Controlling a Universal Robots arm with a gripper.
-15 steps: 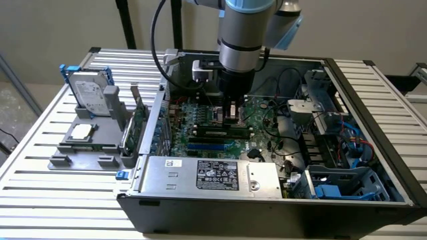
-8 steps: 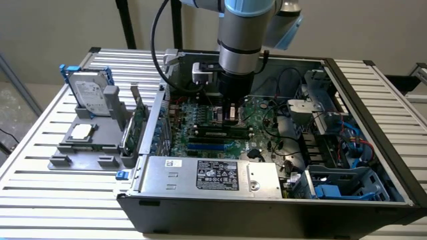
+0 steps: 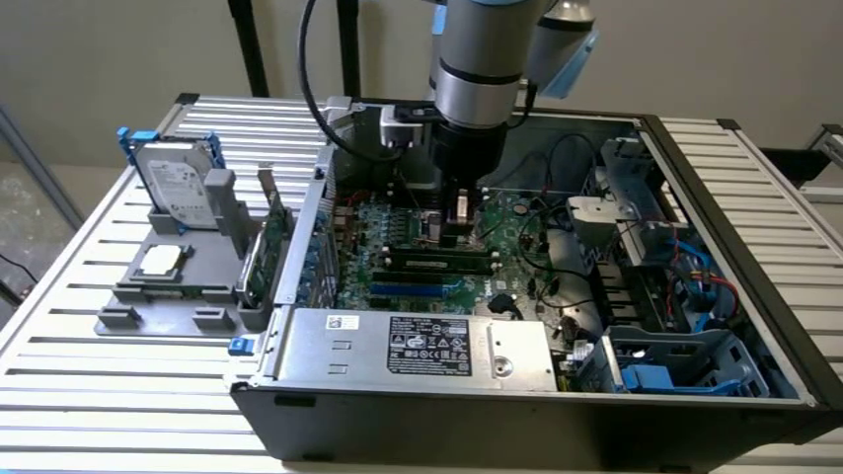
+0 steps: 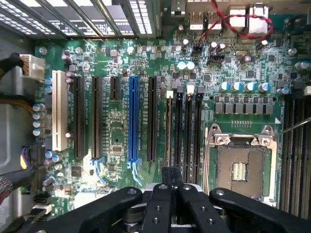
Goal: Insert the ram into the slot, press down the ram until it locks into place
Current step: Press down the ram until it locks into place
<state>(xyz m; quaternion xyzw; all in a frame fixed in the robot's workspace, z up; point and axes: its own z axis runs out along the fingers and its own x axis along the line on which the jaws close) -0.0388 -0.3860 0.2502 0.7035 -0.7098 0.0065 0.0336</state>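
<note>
You are looking at the ram [image 3: 441, 261], a thin green stick standing on edge in a black slot [image 3: 395, 269] on the motherboard [image 3: 395, 222], its long axis running across the board from the exterior view's left to right. In the wrist view the same ram [image 4: 168, 127] shows edge-on as a pale strip in the first of four parallel black slots [image 4: 187, 124], with the bare metal processor socket [image 4: 239, 167] just beside that bank. Your gripper [image 3: 460, 219] stands upright over about the middle of the ram, its fingers [image 4: 171, 180] pressed together with nothing pinched between them; whether the tips touch the ram's top edge is unclear. A long blue socket [image 4: 133, 124] and several black expansion slots lie parallel on the other side. Room is tight: the open computer case [image 3: 737, 296] walls the board in, with cables and a drive cage on the exterior view's right and the silver power supply [image 3: 415, 348] in front. Its label carries print too small to read. Outside the case, a hard drive [image 3: 178, 188] stands upright in a grey fixture [image 3: 165, 286] on the slatted table [image 3: 79, 375].
</note>
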